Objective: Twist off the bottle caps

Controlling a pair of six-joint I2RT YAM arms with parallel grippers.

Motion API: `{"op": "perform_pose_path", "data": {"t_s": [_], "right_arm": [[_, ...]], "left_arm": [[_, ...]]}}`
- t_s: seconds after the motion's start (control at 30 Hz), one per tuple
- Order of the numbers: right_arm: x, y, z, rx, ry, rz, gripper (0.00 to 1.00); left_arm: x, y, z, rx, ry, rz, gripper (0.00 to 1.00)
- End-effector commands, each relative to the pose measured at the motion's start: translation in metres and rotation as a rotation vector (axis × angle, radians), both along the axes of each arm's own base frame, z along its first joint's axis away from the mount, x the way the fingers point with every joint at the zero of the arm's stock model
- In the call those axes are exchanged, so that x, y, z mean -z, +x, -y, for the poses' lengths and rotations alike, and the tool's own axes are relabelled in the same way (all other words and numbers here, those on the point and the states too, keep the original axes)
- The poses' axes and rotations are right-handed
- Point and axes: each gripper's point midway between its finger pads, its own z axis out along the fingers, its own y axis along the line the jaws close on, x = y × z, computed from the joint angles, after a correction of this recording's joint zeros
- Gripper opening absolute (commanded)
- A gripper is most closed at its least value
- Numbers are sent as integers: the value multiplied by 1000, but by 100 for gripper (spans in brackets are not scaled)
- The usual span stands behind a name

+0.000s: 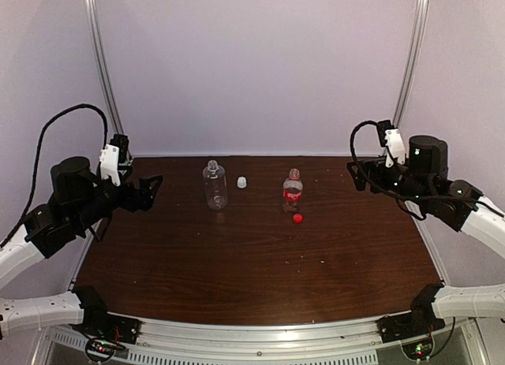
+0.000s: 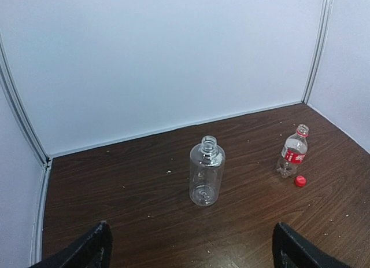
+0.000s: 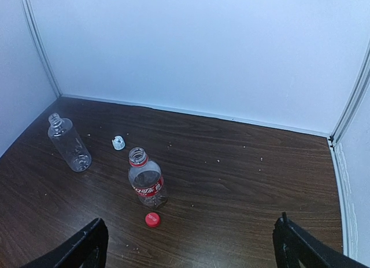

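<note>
From above, both necks look bare. The clear plain plastic bottle (image 1: 215,186) stands upright toward the back of the dark wood-grain table (image 1: 252,262), with the small white round plastic cap (image 1: 242,181) just beside it. The clear plastic bottle with a red label (image 1: 293,191) stands with the small red round plastic cap (image 1: 297,218) just in front of it. The work looks done, so the risk is any fresh reach: empty bottles would tip at a nudge, and loose caps could roll. The left end effector (image 1: 150,188) and right end effector (image 1: 359,174) hang at the table's side edges, well apart from everything, with elbows folded back.

In the left wrist view, its fingers (image 2: 95,248) are spread wide with nothing between them, and the plain bottle's open mouth lies ahead.

In the right wrist view, the fingers (image 3: 92,242) are likewise wide and empty. The labelled bottle and red cap sit nearest, so a careless sweep would strike them first.
</note>
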Motion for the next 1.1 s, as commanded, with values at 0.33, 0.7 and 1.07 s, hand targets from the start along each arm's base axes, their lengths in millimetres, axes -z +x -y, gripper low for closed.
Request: {"op": "perform_pose_path", "data": {"t_s": [0.33, 0.7, 1.07], "right_arm": [[15, -3, 4, -3, -31, 2, 100], [13, -6, 6, -6, -37, 10, 100], [11, -6, 5, -8, -27, 13, 100]], "left_arm": [[11, 1, -9, -45, -69, 35, 98], [10, 1, -7, -36, -66, 45, 98], [10, 1, -5, -27, -65, 48, 98]]}}
